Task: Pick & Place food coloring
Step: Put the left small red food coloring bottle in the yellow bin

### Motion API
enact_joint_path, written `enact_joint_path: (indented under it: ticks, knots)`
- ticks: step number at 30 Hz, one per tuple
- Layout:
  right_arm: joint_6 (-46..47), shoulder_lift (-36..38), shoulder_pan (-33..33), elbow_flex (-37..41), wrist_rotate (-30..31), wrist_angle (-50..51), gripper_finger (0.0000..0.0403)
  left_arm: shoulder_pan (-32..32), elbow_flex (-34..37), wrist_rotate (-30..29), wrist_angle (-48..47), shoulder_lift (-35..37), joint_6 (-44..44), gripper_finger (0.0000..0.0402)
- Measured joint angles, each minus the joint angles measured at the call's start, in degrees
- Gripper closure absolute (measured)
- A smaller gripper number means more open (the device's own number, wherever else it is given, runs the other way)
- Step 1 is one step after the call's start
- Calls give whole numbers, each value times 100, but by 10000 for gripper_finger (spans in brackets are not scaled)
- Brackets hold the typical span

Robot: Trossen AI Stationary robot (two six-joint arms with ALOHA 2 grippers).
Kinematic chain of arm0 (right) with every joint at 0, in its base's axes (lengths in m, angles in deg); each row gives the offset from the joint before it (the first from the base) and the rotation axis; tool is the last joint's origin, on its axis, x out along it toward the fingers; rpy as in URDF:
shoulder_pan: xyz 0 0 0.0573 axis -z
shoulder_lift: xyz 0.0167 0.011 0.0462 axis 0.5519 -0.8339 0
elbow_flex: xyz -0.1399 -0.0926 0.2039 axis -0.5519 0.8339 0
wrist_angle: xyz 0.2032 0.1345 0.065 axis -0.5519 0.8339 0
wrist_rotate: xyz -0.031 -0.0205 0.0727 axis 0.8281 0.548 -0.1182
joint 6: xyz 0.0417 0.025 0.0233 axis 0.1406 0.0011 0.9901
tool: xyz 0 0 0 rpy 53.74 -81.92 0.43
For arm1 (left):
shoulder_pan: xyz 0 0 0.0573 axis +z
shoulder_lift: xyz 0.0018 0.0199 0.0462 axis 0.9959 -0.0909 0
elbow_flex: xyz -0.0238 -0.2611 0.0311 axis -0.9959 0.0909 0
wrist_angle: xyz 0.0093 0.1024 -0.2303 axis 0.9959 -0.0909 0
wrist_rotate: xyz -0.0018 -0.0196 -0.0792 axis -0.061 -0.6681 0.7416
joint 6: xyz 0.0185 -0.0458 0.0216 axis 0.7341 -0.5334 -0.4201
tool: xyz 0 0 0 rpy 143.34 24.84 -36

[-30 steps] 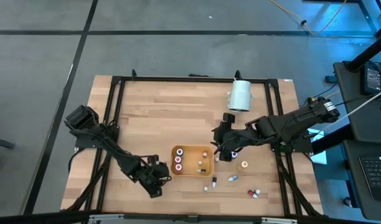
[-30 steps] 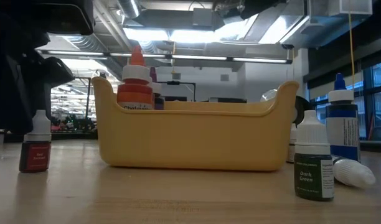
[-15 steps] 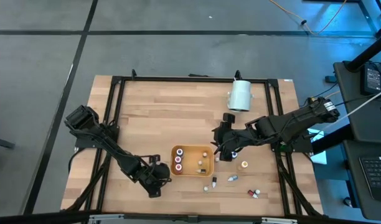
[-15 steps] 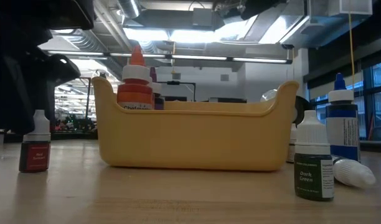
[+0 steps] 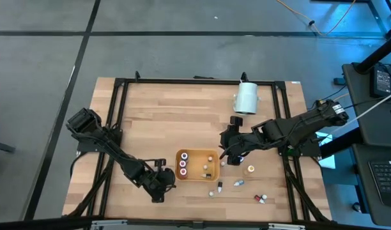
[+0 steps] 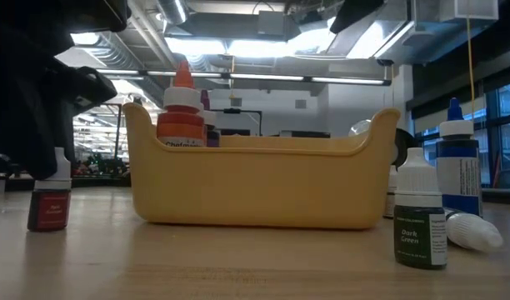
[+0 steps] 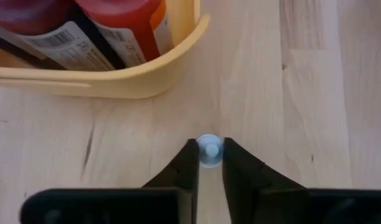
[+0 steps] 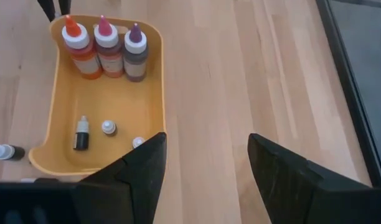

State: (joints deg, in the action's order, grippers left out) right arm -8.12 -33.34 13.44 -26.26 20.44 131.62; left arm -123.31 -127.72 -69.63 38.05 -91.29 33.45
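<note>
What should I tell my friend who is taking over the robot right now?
Left gripper: shut on a small white-capped bottle, standing on the table just outside the yellow tray.
Right gripper: open, empty, above the table beside the tray.
Done: three tall bottles and a few tiny ones sit in the tray.
Left: lift the gripped bottle into the tray, then the loose ones, such as the dark green bottle and the blue-capped bottle.
</note>
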Motion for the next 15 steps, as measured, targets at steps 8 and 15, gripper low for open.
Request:
enact_joint_path:
  ticks: [8,15]
  knots:
    - [43,6,0,-4,-2,411,176,0,-997,403,-1046,375,-331,362]
    - [92,69,0,-4,0,625,176,253,-2355,-943,-1938,715,226,362]
